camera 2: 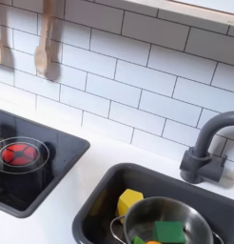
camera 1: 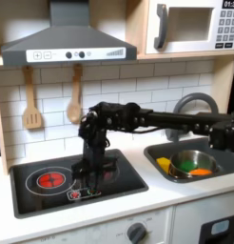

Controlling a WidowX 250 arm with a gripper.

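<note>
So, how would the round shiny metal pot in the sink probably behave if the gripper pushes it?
The round shiny metal pot looks thin-walled and stiff, so probably light for its size. Its smooth surface may slip on the dark sink floor. It stands upright with a wide base and holds green and orange pieces, so tipping seems unlikely; the yellow piece beside it may shift.

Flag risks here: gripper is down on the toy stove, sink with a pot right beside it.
1. The gripper sits low over small printed control marks at the stove front edge; a nudge down could push it into the stovetop.
2. Whether the jaws are open or shut is blurred, so any grasp is unconfirmed.
3. The arm stretches above the sink and metal pot; lowering it might hit the faucet.
</note>
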